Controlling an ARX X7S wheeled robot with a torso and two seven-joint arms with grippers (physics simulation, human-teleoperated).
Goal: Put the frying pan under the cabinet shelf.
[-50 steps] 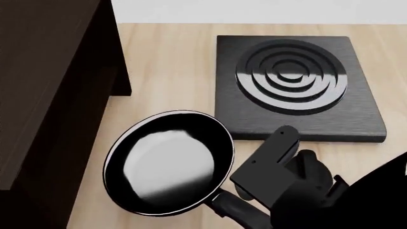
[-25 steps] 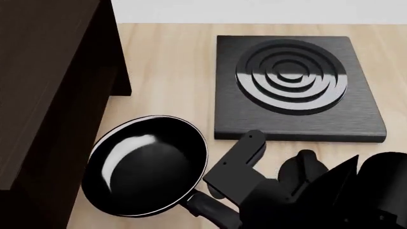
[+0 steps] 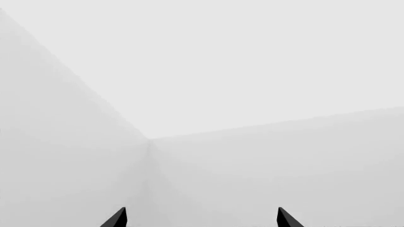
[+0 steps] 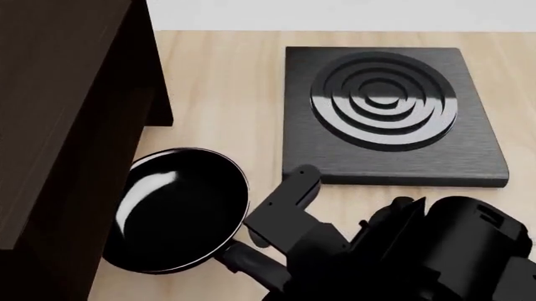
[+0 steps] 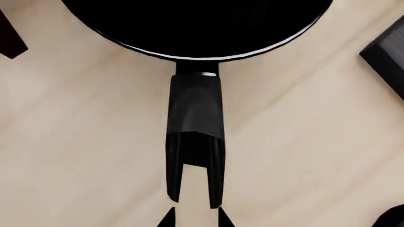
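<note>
**Pan in your right claw, at the foot of the cabinet**

In the head view your right claw (image 4: 251, 254) sits at lower centre, closed on the long black handle of the frying pan (image 4: 180, 210). The right wrist view confirms it: both fingertips (image 5: 169, 218) flank the handle's end, and the handle runs up the frame to the frying pan's silvery rim (image 5: 202, 52).

The frying pan lies at lower left of the head view, over the pale wooden tabletop (image 4: 222, 81). Its left edge meets the dark side panel of the cabinet shelf (image 4: 59, 119), which fills the whole left side of the frame; you cannot tell from here whether the two touch or whether any part of the pan is beneath it.

The square black stove plate (image 4: 390, 113) with its concentric rings sits at upper right, apart from the pan.

Your left claw (image 3: 200, 218) shows only two dark fingertips set well apart, holding nothing, against plain pale walls.
</note>
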